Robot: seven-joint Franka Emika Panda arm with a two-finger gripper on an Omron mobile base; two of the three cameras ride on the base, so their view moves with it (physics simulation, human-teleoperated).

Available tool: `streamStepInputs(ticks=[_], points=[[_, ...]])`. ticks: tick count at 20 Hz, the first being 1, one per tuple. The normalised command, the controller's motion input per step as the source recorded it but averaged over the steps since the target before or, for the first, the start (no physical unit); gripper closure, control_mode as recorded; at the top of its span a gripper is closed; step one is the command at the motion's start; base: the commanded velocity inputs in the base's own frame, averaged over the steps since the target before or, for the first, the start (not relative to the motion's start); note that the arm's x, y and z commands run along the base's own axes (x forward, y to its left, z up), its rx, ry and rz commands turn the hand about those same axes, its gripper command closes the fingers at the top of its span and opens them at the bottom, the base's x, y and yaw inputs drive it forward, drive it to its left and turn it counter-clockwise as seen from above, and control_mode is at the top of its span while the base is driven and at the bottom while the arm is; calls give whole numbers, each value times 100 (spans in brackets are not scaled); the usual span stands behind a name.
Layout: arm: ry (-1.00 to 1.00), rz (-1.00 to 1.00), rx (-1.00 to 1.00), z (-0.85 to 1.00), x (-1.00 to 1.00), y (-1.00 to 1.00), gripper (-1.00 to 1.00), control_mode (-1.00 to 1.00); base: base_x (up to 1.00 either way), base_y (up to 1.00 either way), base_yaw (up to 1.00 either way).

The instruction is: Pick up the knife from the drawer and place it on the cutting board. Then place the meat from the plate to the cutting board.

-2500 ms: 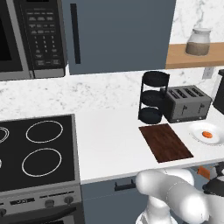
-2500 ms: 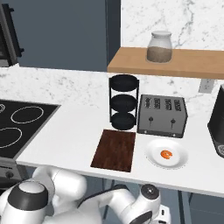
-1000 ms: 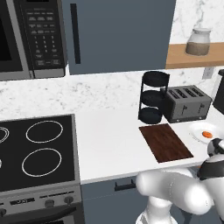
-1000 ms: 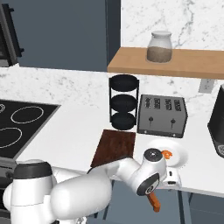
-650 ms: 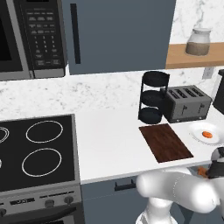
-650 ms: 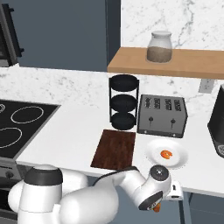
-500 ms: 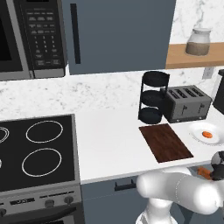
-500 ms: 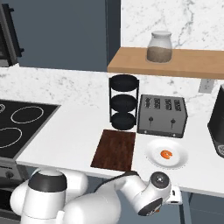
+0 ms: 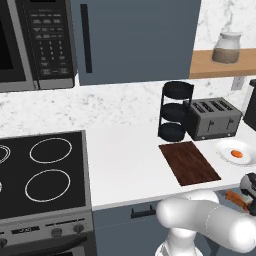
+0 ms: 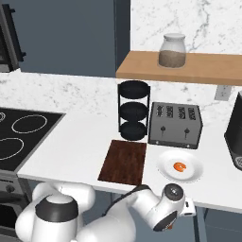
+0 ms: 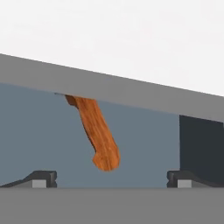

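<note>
My gripper (image 11: 111,180) is spread as wide as it goes, nothing between the fingers. At the left, my left fingertip (image 11: 40,178) sits low with open blue drawer (image 11: 39,131) floor ahead of it. Between my jaws, a little left of centre, lies the knife (image 11: 95,133): its orange-brown handle points toward me, butt end short of my tips, not touching either finger. The blade end runs under the countertop's grey front edge and I cannot see it. Room is clear on both sides of the handle. Right of it, more bare floor, then a dark wall ahead of my right fingertip (image 11: 183,178).

Above me on the counter, the cutting board (image 10: 124,161), then the plate (image 10: 180,176) just beside its right edge, the meat (image 10: 179,166) on it.
</note>
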Motion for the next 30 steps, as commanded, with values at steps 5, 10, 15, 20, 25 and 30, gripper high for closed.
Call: streamStepInputs(ticks=[5,10,15,20,25,30], points=[[4,3,0,-8,1,6,-100,-100,0,0,0],[11,3,0,-27,11,5,-100,-100,0,0,0],[5,0,2,-25,8,1,-100,-100,0,0,0],[4,0,1,-18,13,0,-100,-100,0,0,0],[1,0,0,-22,5,0,-100,-100,0,0,0],[0,0,0,-29,0,0,-100,-100,0,0,0]])
